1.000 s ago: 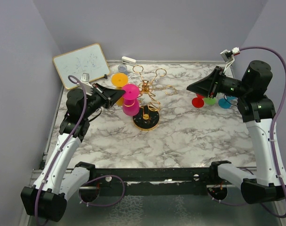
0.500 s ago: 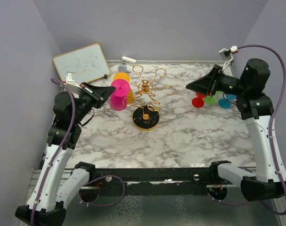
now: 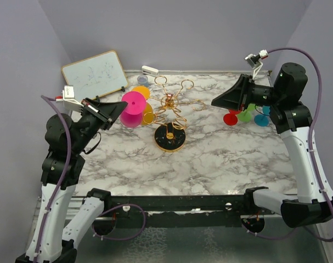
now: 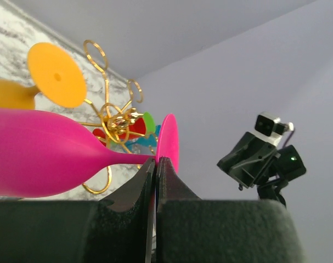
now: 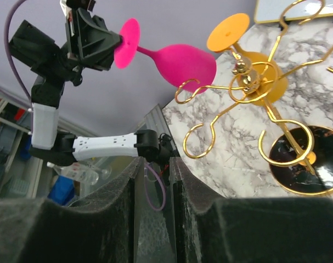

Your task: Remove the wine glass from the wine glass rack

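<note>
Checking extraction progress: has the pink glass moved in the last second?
Yes. The pink glass, held by the left gripper, has shifted left and back, away from the rack, toward the whiteboard.

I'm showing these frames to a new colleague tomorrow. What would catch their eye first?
Most likely the pink wine glass, held upside down by its stem in the left gripper, clear of the gold wine glass rack at the table's middle. An orange glass still hangs on the rack, and red, green and blue glasses stand beneath the right gripper.
</note>
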Motion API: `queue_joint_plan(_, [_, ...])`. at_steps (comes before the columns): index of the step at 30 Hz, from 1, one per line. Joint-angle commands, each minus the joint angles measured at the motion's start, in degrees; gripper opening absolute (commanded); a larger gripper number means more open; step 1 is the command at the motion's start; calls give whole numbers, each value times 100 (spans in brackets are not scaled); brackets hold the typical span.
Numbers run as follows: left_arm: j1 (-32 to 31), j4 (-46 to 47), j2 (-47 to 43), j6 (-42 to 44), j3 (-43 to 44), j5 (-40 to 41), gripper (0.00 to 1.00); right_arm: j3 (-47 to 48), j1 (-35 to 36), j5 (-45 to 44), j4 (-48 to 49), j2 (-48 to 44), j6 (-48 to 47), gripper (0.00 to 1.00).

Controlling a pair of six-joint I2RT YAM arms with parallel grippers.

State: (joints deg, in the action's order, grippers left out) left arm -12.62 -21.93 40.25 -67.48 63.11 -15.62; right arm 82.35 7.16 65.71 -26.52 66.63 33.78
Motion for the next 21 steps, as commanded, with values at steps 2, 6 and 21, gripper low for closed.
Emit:
queue_joint_plan(2, [-9,350,-35,238,484,-310,0,229,284,671,547,85,261,28])
queue_joint_plan(6, [-15,1343,203,361,457,-929,0,267,506,884,1064,136,516,34])
queue_joint_plan(21, [-356,3519,2512,712,2014,-2777,0,1567,867,192,1888,1171,776,42])
